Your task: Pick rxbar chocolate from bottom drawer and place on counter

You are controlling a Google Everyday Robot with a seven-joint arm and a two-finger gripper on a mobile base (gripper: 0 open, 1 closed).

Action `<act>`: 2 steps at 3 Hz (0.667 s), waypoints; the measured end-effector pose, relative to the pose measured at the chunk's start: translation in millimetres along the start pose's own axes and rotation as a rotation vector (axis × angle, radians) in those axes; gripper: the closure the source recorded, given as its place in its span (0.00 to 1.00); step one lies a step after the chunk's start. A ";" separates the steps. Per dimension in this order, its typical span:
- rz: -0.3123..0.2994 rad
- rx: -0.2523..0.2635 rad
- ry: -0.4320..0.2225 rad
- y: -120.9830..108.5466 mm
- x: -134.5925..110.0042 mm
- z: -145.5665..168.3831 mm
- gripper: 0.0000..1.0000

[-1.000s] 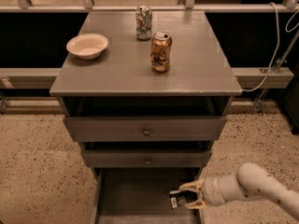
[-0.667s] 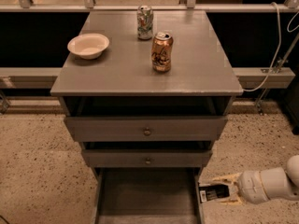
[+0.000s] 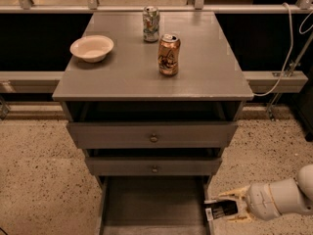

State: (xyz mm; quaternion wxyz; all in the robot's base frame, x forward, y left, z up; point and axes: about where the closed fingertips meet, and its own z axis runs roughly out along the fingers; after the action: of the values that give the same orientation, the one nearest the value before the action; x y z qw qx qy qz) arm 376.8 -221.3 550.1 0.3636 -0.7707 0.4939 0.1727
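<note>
**Now: bar in pincer at right wall of bottom drawer**

Pincer (image 3: 226,207) low at right of frame, just beside the cabinet's foot, on a white arm (image 3: 281,197) that enters from the right edge. Its two yellowish fingers (image 3: 234,193) are closed to a narrow gap on the rxbar (image 3: 221,211), one above and one below. Bar is black with white lettering and held roughly level. Its left end lies over the right wall of the bottom drawer (image 3: 151,199), and the rest hangs outside it. Cannot tell whether the bar touches that wall.

Bottom drawer is pulled out, grey floor showing. The two shallower drawers above it, top (image 3: 112,135) and middle (image 3: 122,166), are each pulled out a little.

On the counter (image 3: 122,80): a pale bowl (image 3: 92,48) at left, a copper can (image 3: 169,54) upright near the middle, and a second can (image 3: 151,23) upright behind it, the two apart. Speckled floor (image 3: 34,170) around the cabinet.
</note>
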 end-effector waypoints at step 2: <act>-0.161 -0.060 0.074 -100.4 -119.8 57.0 1.00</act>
State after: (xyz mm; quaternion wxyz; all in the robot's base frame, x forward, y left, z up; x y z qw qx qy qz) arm 416.9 -78.6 625.7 0.3345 -0.8243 0.4380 0.1294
